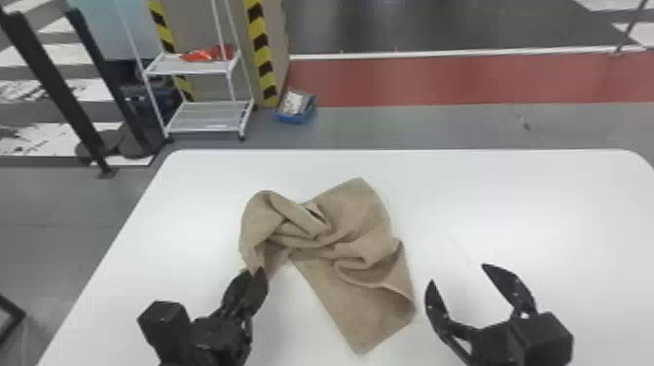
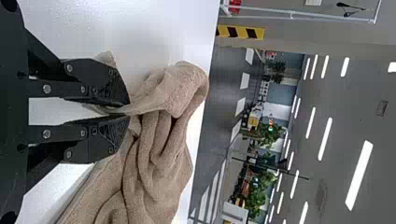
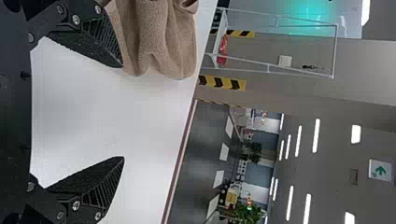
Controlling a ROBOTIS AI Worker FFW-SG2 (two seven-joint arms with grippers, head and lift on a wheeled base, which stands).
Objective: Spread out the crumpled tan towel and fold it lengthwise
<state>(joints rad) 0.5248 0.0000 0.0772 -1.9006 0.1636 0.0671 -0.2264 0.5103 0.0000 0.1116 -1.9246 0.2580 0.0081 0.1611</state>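
Left gripper (image 1: 257, 273) around partly hidden towel (image 1: 357, 214)

Rough, matt cloth with a soft pile is seen in the tan towel (image 1: 360, 209). A smooth white surface, faintly glossy, is shown by the table (image 1: 511, 204). At the towel's eight o'clock, the left gripper (image 1: 260, 273) is finished in matt black, set with shiny metal screws (image 2: 46, 88); at four, ribbed matt black is borne by the right gripper (image 1: 457, 273).

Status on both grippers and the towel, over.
Left gripper pinching towel's near-left edge. Right gripper open, empty, right of cloth. Tan towel crumpled on table. Nothing visibly blocking.
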